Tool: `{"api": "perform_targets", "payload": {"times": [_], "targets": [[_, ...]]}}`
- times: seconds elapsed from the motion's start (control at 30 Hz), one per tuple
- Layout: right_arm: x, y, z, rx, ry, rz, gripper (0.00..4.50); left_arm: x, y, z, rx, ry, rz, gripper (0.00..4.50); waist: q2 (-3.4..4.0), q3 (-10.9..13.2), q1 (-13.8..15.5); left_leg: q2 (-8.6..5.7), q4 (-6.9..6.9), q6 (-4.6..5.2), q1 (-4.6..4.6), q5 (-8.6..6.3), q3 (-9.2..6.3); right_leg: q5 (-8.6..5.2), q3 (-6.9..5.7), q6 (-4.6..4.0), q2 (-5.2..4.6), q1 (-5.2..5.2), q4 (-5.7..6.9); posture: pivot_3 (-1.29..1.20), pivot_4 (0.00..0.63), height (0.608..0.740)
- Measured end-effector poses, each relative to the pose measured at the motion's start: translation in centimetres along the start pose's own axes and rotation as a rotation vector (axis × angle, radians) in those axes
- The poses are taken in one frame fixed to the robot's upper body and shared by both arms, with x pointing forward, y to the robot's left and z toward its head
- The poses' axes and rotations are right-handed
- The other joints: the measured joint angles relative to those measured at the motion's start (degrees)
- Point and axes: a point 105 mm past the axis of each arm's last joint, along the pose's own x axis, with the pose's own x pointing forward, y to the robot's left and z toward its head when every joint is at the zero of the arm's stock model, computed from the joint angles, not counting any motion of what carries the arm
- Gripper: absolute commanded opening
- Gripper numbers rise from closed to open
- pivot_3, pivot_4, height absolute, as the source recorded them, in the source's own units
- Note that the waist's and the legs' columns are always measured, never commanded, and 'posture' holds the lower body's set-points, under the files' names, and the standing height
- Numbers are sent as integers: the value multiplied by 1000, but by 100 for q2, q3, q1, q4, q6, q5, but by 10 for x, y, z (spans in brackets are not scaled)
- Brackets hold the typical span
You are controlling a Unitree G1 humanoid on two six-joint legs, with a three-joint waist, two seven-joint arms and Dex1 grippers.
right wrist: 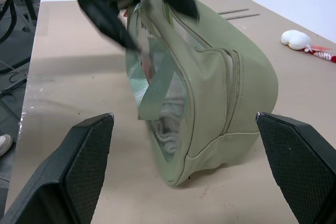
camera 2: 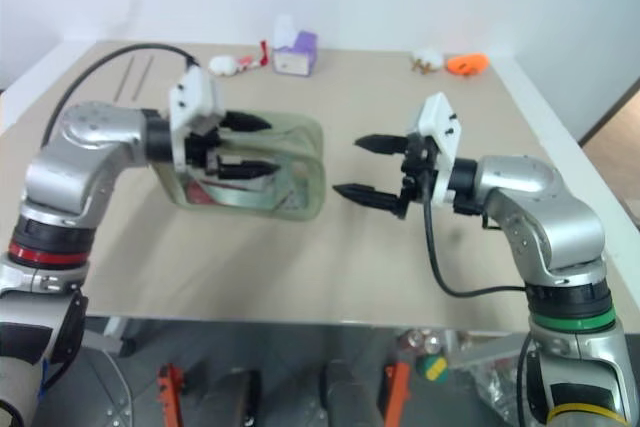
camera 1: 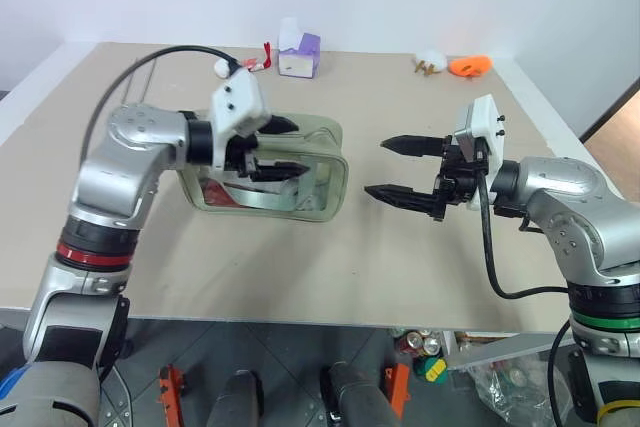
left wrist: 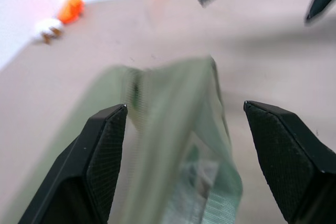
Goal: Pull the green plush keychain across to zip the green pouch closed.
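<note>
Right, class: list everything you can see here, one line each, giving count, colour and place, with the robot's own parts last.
Table: one, beige, under everything.
Green pouch: one, pale sage with clear windows, middle of table, at the left hand.
Small box: one, purple and white, far edge.
White-and-red toy: one, far edge, left of the box.
Small white toy: one, far edge.
Orange toy: one, far right, beside the white toy.
Left hand: one, black fingers, open over the pouch.
Right hand: one, black fingers, open, right of the pouch, apart.
</note>
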Motion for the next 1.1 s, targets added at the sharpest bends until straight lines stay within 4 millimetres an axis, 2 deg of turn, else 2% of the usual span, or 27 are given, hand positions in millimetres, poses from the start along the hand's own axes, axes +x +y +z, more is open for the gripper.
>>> {"api": "perform_targets", "payload": {"times": [0.1,0.13,0.2,0.27,0.47,0.63,0.77,0.9,1.0,1.1], "targets": [[7,3,-2,17,-19,10,4500,-21,20,14,-32,-73,106,3722,0,0,-5,2,1,0,1,0,2,2,0,-2,1,-1,0,0,150,740],[13,4,-2,25,-29,20,4500,-34,28,18,-46,-96,159,3722,1,1,-17,2,0,0,2,0,5,2,2,-2,0,-2,0,0,150,740],[21,1,-3,27,-32,7,4500,-51,36,18,-61,-99,214,3722,2,1,-29,2,0,0,2,0,5,3,1,-2,0,-2,0,0,150,740],[29,-8,-6,20,-18,-32,4500,-66,37,8,-85,-65,251,3722,3,0,-32,1,-2,0,3,0,6,2,2,-2,-2,-2,0,0,150,740],[47,-21,-8,33,-33,-73,4500,-99,23,-49,-227,80,319,3722,3,1,-10,4,-11,0,-7,0,6,0,0,-7,-2,-13,-1,0,150,740],[55,-19,-12,45,-35,-61,4500,-125,22,-64,-291,84,421,3722,3,1,15,4,-20,0,-8,0,3,-4,-3,-12,-3,-14,-2,0,150,740],[57,-16,-12,46,-41,-37,4500,-138,28,-57,-323,23,500,3722,3,0,16,4,-20,-1,-7,0,4,-4,-3,-11,-4,-14,-2,0,150,740],[57,-14,-13,48,-41,-26,3229,-137,25,-48,-355,-20,488,3771,2,0,14,4,-20,-1,-7,0,3,-3,-4,-11,-3,-13,-2,0,150,740],[57,-12,-15,52,-39,-13,2250,-127,12,-39,-392,-45,402,3771,2,0,9,5,-22,-1,-6,0,4,-4,-4,-12,-3,-14,-2,0,150,740],[56,-11,-18,61,-35,-7,1234,-117,-7,-19,-416,-55,264,3771,2,1,7,6,-27,-1,-4,0,4,-6,-4,-15,-2,-14,-2,0,150,740]]}}
